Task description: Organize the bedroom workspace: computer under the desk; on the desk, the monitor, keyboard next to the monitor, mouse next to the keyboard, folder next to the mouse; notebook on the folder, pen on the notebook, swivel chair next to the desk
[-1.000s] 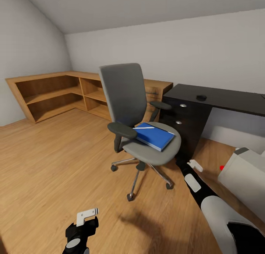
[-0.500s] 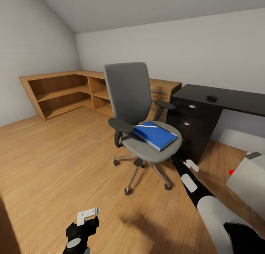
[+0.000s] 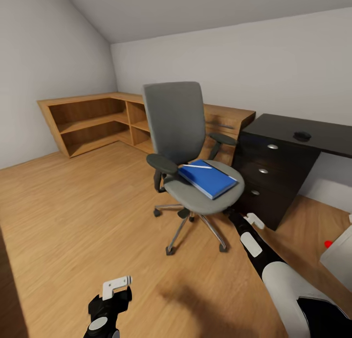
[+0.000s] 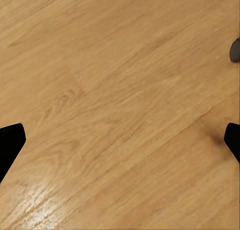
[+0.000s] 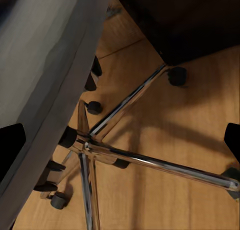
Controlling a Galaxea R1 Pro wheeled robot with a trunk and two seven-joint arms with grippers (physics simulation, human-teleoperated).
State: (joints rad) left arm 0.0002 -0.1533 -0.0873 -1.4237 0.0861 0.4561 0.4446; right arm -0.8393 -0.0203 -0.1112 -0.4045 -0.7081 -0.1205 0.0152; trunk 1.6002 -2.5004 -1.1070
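Jaws of both arms stand apart and empty: the left gripper [image 3: 116, 285] hangs low over bare wooden floor [image 3: 73, 206], while the right gripper [image 3: 247, 219] reaches toward the front edge of the swivel chair [image 3: 188, 147], its wrist camera looking under the grey seat at the chrome star base [image 5: 95, 145] and castors. On that seat lies the folder [image 3: 208, 177], a flat bright blue rectangle with white edges, its long axis running from the chair's back corner out toward the right-hand front rim; it sits up and slightly left of the right gripper, which is by far the nearer of the two. A thin whitish pen [image 3: 196, 166] rests across the folder's far end. Just beside the chair stands the black desk [image 3: 274, 132] with silver-knobbed drawers, a small black mouse [image 3: 302, 135] on its tabletop. The computer [image 3: 340, 252], light grey with a red light, shows at the frame's right edge on the floor
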